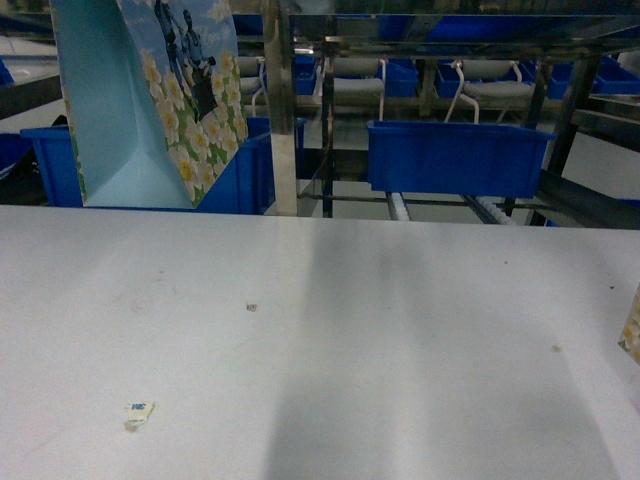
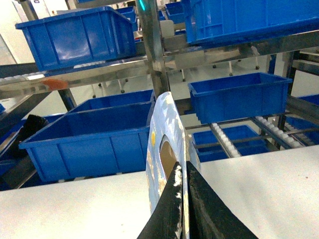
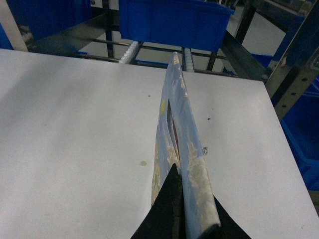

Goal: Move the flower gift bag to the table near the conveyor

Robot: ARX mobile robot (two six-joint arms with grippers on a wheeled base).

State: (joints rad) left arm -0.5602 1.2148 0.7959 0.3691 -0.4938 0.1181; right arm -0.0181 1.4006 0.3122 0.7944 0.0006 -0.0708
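On the left, the flower gift bag [image 1: 150, 100] hangs from the left gripper above the table [image 1: 320, 350], its pale blue side panel and daisy print showing against a blue crate [image 1: 240, 170] behind it. The left gripper [image 2: 183, 172] is clamped on the bag's top rim, just below the cut-out handle, with its dark fingers pressed together on the card. From the head view I can tell that the base hangs above the table.

Further right the white tabletop is bare apart from a small paper scrap [image 1: 138, 413]. Beyond its far edge the conveyor [image 1: 480, 208] shows its white rollers under another crate [image 1: 455, 155].

At the right, the right gripper [image 3: 175, 169] is pinched on the rim of a second bag [image 3: 172, 109] (only a sliver shows in the head view), held over the table.

The step in hand looks like placing. The next move calls for setting the base down flat before letting go, so the bag does not tip.
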